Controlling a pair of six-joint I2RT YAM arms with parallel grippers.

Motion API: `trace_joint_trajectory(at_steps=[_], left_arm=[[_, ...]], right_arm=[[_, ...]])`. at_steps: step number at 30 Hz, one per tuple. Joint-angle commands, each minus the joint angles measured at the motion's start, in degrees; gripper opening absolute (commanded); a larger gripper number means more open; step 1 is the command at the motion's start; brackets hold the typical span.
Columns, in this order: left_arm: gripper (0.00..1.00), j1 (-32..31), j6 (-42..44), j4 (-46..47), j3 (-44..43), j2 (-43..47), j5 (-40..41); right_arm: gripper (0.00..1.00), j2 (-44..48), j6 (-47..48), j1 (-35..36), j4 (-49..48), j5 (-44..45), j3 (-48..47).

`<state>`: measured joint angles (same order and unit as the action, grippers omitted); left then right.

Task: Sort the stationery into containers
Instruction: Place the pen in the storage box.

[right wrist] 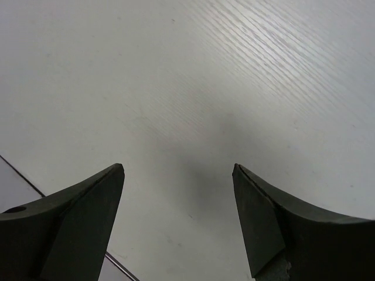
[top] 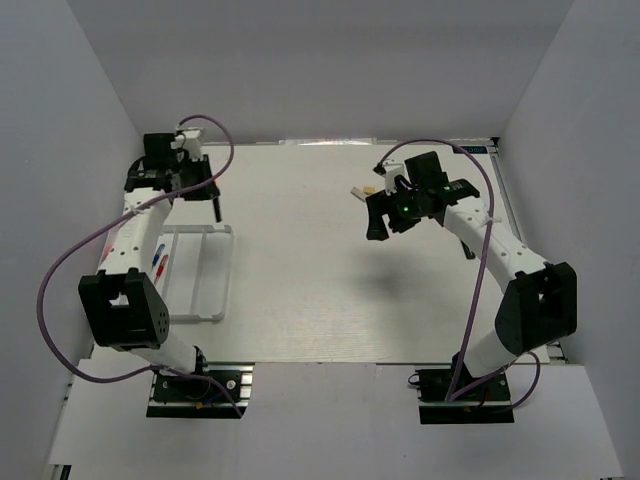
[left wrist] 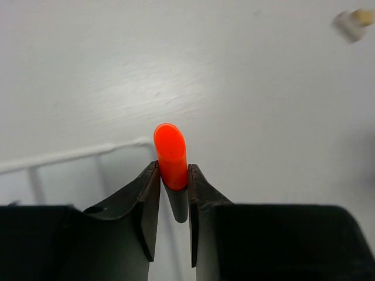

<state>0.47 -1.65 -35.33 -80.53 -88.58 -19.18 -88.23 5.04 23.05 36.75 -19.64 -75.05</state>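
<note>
- A white divided tray [top: 229, 276] is sitting at the lower left of the overhead view, with red and blue pens [top: 160, 262] lying in its left part.
- The left gripper [left wrist: 173, 172] is hanging by the tray's far corner, its fingers clamping a black highlighter with an orange cap [left wrist: 170, 149], cap pointing back toward the wrist.
- The right gripper [right wrist: 179, 170] is hovering right of centre over the bare white table [top: 300, 290], fingers spread wide and holding nothing.
- Small white and tan erasers [top: 364, 190] are lying on the table just beyond it.
</note>
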Motion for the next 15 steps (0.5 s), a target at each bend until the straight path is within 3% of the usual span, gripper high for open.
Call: trace_joint_trajectory(at_steps=[1,6,11,15], left_arm=[[0.0,5.67,13.85,-17.21,-2.69,-1.24,4.77],[0.0,12.96,22.21,-25.39,-8.15,-5.02,3.35],[0.05,15.0,26.87,-30.49,-9.47,-9.41,4.93],[0.05,15.61,27.75,-28.31,-5.97,-10.74,6.52]], right_arm=[[0.8,2.79,4.45,-2.12,3.59,4.43,0.95],[0.79,4.38,6.74,-4.67,5.61,7.51,2.09],[0.79,5.26,8.23,-8.19,6.4,7.77,3.41],[0.79,4.2,8.59,-10.04,6.93,7.25,3.41]])
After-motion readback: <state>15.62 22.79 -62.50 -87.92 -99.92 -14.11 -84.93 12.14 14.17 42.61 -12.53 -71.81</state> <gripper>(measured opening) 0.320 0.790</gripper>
